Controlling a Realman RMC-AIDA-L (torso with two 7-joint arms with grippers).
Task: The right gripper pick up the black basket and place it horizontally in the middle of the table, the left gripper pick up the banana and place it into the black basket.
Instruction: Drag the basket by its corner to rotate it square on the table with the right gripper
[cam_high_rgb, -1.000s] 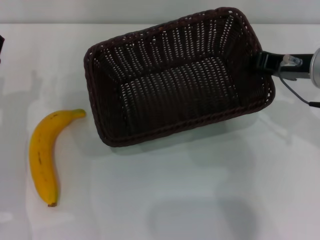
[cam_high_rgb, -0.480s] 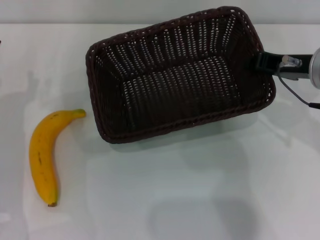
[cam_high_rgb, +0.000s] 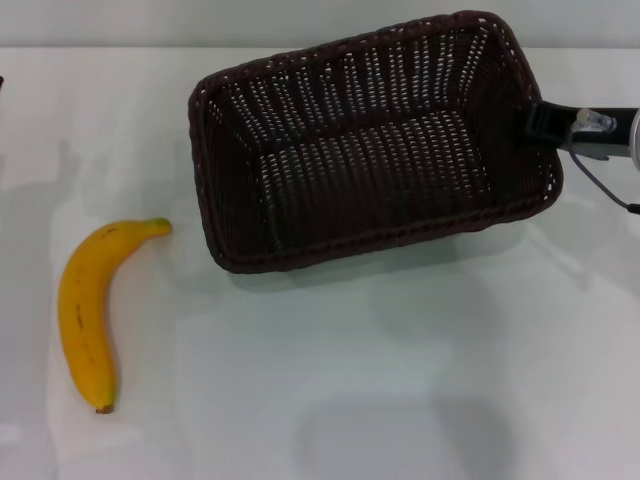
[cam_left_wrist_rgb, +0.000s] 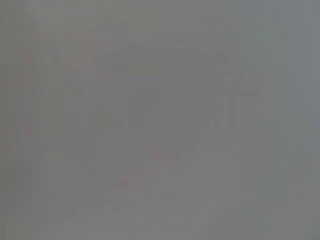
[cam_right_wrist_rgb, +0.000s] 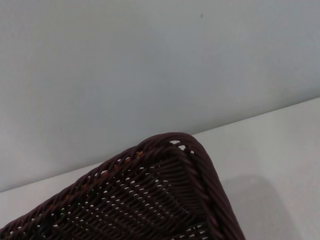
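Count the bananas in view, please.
1: the banana lies on the table toward the robot's left, outside the black basket. None seems hidden.

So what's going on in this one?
The right gripper is clamped on the rim at the right end of the black basket toward the back of the table; the basket sits at an angle, not square to the table edge, and is empty. The banana lies untouched on the table to the basket's left. The left gripper is out of view.
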